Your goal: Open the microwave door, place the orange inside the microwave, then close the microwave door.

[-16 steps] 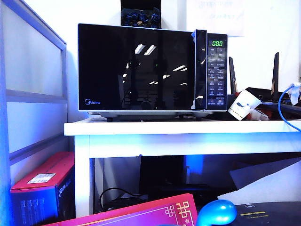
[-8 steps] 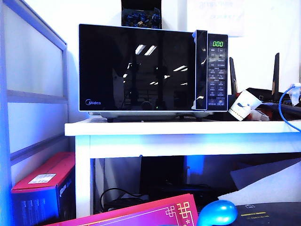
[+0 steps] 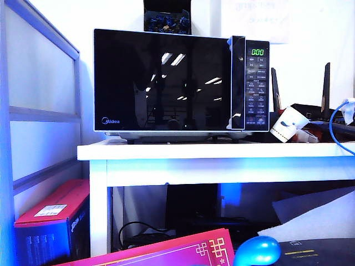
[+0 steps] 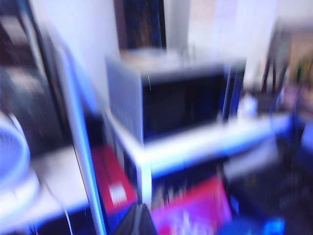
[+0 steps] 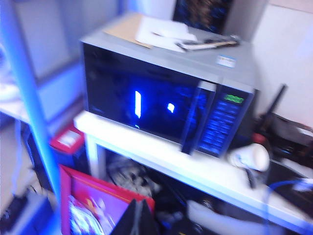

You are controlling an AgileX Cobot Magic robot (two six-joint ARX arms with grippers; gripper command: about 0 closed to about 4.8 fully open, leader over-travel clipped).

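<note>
Neither tool appears in the exterior view. That view shows the microwave [image 3: 181, 83] standing on a white table [image 3: 222, 151], its glossy black door [image 3: 162, 80] shut flush against the front, with the dark handle strip [image 3: 237, 83] just left of the button panel [image 3: 257, 88] and its green display [image 3: 257, 52]. A white paper cup [image 3: 288, 124] lies tilted on the table just right of the microwave, near a black router [image 3: 316, 105] and a blue cable [image 3: 335, 124]. Under the table, at the left, sits a red and blue box [image 3: 52, 221]; a pink printed sheet [image 3: 166, 252] and a blue rounded object [image 3: 256, 250] lie nearest the camera. The orange cannot be found in this view.

The left wrist view is heavily blurred. The left tool [image 4: 137, 220] shows only as a dark tip, fingers pressed together and holding nothing, well apart from the microwave [image 4: 181, 100] on the table [image 4: 205, 142].

In the right wrist view the right tool [image 5: 137, 218] is likewise a dark, closed, empty tip, well short of the microwave [image 5: 166, 93]. The door [image 5: 139, 100] is shut, papers [image 5: 161, 32] lie on the microwave's top, and the paper cup [image 5: 249, 157] rests on the table [image 5: 161, 154] to its right. No orange is visible here either.
</note>
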